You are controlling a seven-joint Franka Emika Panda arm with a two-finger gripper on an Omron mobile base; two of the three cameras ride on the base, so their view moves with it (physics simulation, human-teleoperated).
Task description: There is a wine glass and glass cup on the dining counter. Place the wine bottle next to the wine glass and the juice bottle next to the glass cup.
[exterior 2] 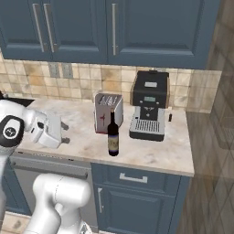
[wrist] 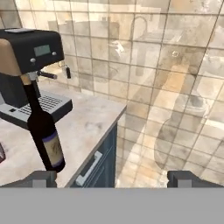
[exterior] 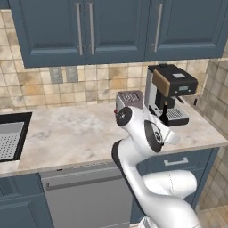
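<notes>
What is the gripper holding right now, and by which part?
Nothing. The gripper is open, its fingers wide apart with only air between them; the wine bottle stands free on the counter.

Wall cabinets (exterior: pixel 116 26): dark blue, vertical metal handles. Backsplash (exterior: pixel 95 82): beige and tan square tiles, with two grey outlets (exterior: pixel 63 74). Counter (exterior: pixel 75 131): pale marble-look top over blue base cabinets (exterior 2: pixel 137 194). Sink (exterior: pixel 11 136): dark, set into the counter's left end. Toaster (exterior 2: pixel 108 112) stands just beside the coffee machine (exterior 2: pixel 148 109). Dishwasher (exterior: pixel 84 198): grey front. Side wall (wrist: pixel 175 87): tiled.
</notes>
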